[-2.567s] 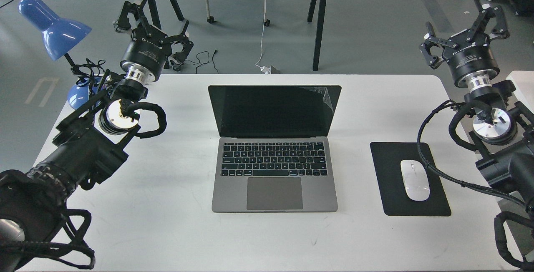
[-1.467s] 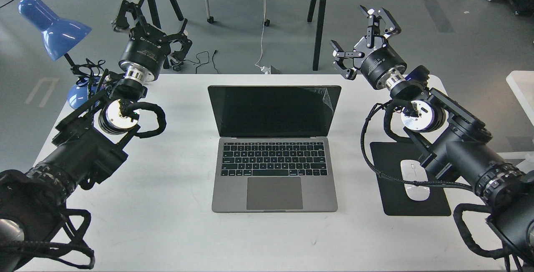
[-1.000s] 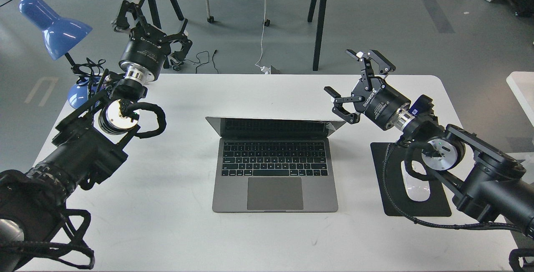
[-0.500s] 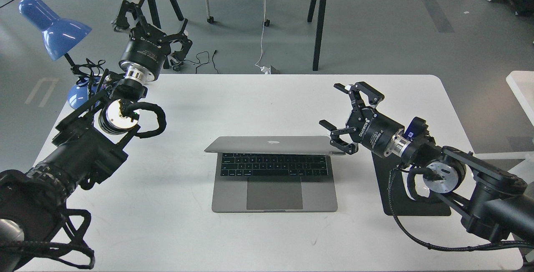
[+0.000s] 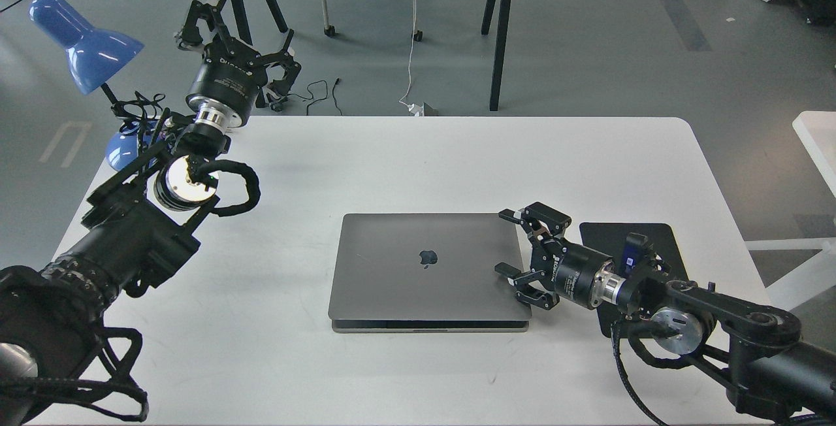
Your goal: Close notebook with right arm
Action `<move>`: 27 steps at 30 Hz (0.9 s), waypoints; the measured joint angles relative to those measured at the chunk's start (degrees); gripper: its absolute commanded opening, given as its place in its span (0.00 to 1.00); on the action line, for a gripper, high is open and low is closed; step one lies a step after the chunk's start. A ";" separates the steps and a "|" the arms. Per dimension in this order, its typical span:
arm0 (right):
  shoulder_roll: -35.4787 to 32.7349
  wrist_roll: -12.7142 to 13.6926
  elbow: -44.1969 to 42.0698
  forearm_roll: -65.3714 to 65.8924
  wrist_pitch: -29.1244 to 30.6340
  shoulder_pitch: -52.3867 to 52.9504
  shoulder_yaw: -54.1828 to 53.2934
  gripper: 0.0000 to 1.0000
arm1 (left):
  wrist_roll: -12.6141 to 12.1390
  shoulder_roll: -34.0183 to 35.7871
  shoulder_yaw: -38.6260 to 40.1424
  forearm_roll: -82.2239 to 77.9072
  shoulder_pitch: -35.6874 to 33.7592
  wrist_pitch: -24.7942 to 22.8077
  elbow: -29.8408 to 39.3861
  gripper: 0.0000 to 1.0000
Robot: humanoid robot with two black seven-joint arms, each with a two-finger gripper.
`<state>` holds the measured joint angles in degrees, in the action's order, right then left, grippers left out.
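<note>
From the head camera I see the slim space-grey metal notebook (image 5: 424,272) lying near the middle of the white rectangular table (image 5: 418,164), its lid folded down almost flat over the base, with the dark apple logo facing up and only a thin dark gap showing along the front edge. My right arm (image 5: 718,321), black and jointed with a silver wrist ring and a small blue part near the wrist, reaches in low from the right side of the notebook. Its black two-finger gripper (image 5: 516,261) sits at the notebook's right edge with the fingers spread apart; the fingertips overlap the lid's right margin, though I cannot tell whether they press on it or hover just above. Just right of the notebook, partly covered by that arm, lies a flat black mouse pad (image 5: 604,236). My left arm (image 5: 130,236) is held up well to the left of the notebook, and its black gripper (image 5: 235,27) stands beyond the table's far-left corner with its fingers apart, holding nothing. A blue desk lamp (image 5: 81,44) stands further left of the notebook, beside that arm.
</note>
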<state>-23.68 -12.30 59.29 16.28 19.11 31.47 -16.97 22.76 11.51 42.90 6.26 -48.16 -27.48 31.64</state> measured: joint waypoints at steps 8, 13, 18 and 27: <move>0.02 0.21 -0.49 1.93 -1.90 -0.29 1.19 1.00 | 0.00 0.00 0.06 0.00 0.00 -0.02 0.00 1.00; 0.32 0.32 -0.87 2.14 -1.96 -0.29 1.30 1.00 | 0.00 0.00 0.08 0.00 0.00 -0.02 0.00 1.00; 1.25 0.29 -2.57 2.13 -2.01 -0.21 2.02 1.00 | 0.00 0.00 0.08 0.00 0.00 0.00 0.00 1.00; 1.31 -0.08 -2.50 1.86 -1.69 0.36 -1.86 1.00 | 0.00 0.00 0.05 -0.01 0.00 0.00 0.00 1.00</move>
<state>-22.37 -12.38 56.79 18.14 17.42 31.83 -18.84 22.76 11.52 42.96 6.25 -48.16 -27.48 31.64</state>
